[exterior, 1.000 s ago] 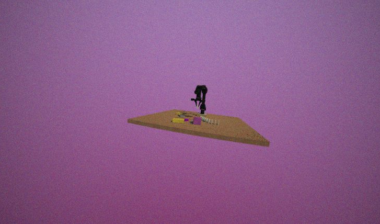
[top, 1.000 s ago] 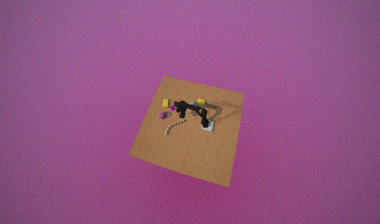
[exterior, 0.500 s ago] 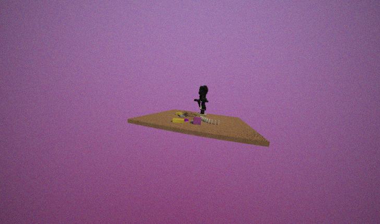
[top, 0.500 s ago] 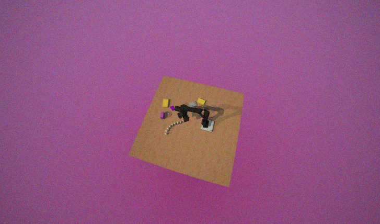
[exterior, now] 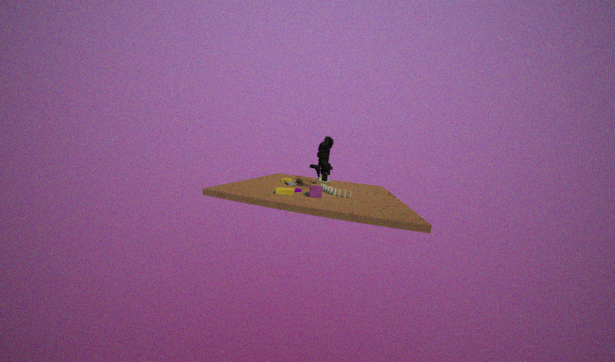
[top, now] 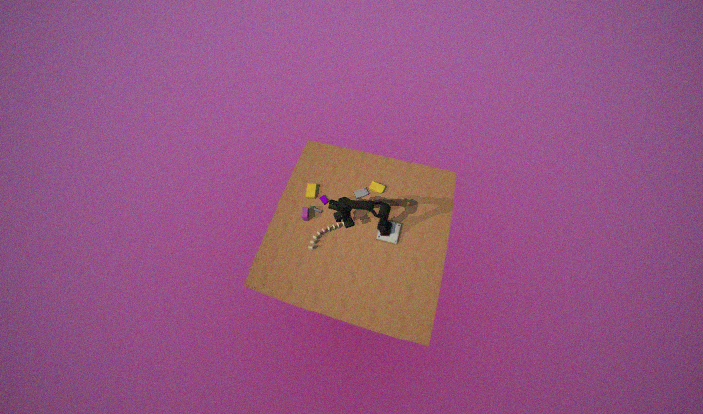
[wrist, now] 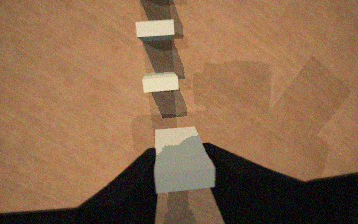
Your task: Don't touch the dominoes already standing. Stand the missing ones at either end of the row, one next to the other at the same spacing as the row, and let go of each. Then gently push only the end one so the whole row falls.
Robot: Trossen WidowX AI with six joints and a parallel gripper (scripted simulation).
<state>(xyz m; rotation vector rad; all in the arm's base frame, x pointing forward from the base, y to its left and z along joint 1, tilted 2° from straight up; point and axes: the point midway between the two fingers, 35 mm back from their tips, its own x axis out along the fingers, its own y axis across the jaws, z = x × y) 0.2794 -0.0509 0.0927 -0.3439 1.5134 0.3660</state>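
Magenta backdrop, plain on all sides; square wooden bench [top: 353, 287] set within it.

Item 1: black arm on a pale base plate [top: 389, 233] at about 3 o'clock of the bench centre, reaching toward 9 o'clock.

Item 2: pincer [wrist: 184, 197], closed on a pale domino [wrist: 182, 160]. Wrist view shows the domino gripped between the dark jaws at 6 o'clock of the frame, its upper part lit, its lower part in shade. Whether it touches the bench cannot be told.

Item 3: row of standing dominoes [top: 323, 233], cream, curving from the pincer [top: 343, 220] toward 7 o'clock in the top view. Wrist view shows the nearest standing domino [wrist: 160, 82] at 12 o'clock of the held one, apart from it, and a further one [wrist: 154, 28] beyond, in line.

Item 4: loose objects, 10 to 12 o'clock of the arm in the top view: two yellow blocks [top: 310, 190] [top: 376, 187], grey block [top: 361, 192], small purple cube [top: 324, 199], magenta cylinder-like piece [top: 305, 213] with a small grey piece [top: 316, 209] just beside it.

Item 5: exterior view, arm [exterior: 324, 157] folded upright over the far end of the row [exterior: 338, 192].
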